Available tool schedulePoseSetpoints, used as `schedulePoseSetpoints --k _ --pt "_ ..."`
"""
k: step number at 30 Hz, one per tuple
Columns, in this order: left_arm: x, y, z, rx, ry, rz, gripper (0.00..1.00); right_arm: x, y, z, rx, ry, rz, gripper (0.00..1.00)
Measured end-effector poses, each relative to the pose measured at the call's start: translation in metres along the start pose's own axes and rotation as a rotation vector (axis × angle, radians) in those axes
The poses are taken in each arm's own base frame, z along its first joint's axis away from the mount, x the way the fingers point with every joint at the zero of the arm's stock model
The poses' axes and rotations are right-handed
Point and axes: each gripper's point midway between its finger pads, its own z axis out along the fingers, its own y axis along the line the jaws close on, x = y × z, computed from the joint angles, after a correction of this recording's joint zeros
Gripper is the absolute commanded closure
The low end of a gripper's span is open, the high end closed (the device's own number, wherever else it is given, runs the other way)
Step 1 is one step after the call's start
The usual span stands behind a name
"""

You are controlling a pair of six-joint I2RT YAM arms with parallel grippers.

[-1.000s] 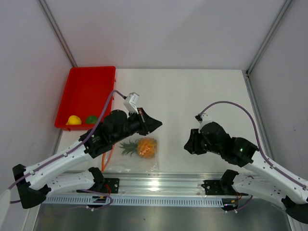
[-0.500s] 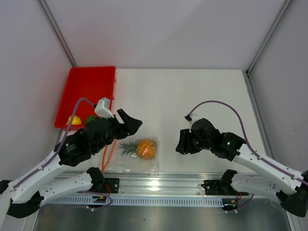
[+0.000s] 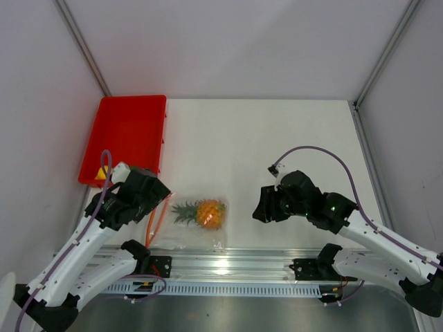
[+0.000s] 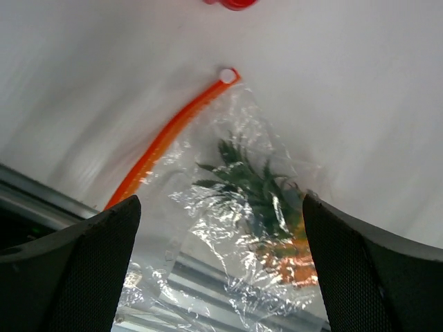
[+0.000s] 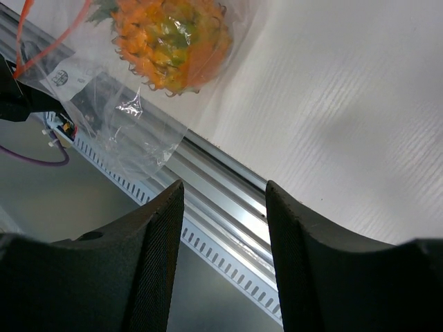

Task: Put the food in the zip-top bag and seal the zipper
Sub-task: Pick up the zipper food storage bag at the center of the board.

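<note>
The orange pineapple (image 3: 210, 213) with its green crown lies inside the clear zip-top bag (image 3: 185, 234) near the table's front edge. The bag's red-orange zipper (image 3: 153, 221) runs along its left side. My left gripper (image 3: 160, 190) hovers open just left of the bag's mouth. In the left wrist view its fingers (image 4: 76, 270) spread wide over the crinkled bag (image 4: 208, 235), the crown (image 4: 252, 190) and the zipper (image 4: 166, 142). My right gripper (image 3: 260, 206) is open and empty, to the right of the bag. In its view the pineapple (image 5: 169, 41) shows through the plastic. A sliver of yellow fruit (image 3: 101, 176) peeks out beside the left arm.
The red tray (image 3: 128, 131) stands at the back left, its near end covered by the left arm. An aluminium rail (image 3: 228, 261) runs along the table's front edge, just below the bag. White walls close in the sides and back.
The left gripper has opened wide and drawn back to the left and nearer, away from above the pineapple. The right gripper has edged left and opened somewhat. The pineapple and bag lie still.
</note>
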Motion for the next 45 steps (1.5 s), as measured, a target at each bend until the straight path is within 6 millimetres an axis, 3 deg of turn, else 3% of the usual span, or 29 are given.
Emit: schedulePoseSetpoints --k 4,13,23,29,36,37,40,45 --pt "-0.001 0.021 0.011 -0.134 0.013 -0.050 0.00 0.001 -0.002 -0.003 -0.008 -0.008 0.005 0.47" --pt "0.015 0.037 0.039 -0.176 0.056 -0.112 0.01 0.000 -0.004 -0.008 -0.027 -0.022 0.007 0.47" --pt "0.013 0.033 0.059 -0.149 0.030 -0.154 0.05 0.004 -0.008 -0.011 -0.036 -0.030 0.013 0.48" --pt "0.021 0.042 0.073 -0.190 0.046 -0.150 0.08 0.004 -0.007 -0.012 -0.042 -0.032 0.016 0.47" --pt "0.026 0.039 0.081 -0.149 0.067 -0.124 0.22 0.004 -0.007 -0.012 -0.043 -0.031 0.018 0.48" --pt "0.027 0.036 0.081 -0.132 0.070 -0.118 0.31 0.004 -0.007 -0.012 -0.044 -0.031 0.017 0.48" --pt "0.029 0.032 0.083 -0.099 0.079 -0.104 0.46 0.004 -0.006 -0.012 -0.047 -0.029 0.017 0.48" --pt "0.041 0.025 0.090 -0.035 0.126 -0.078 0.52 0.004 -0.006 -0.012 -0.048 -0.029 0.018 0.49"
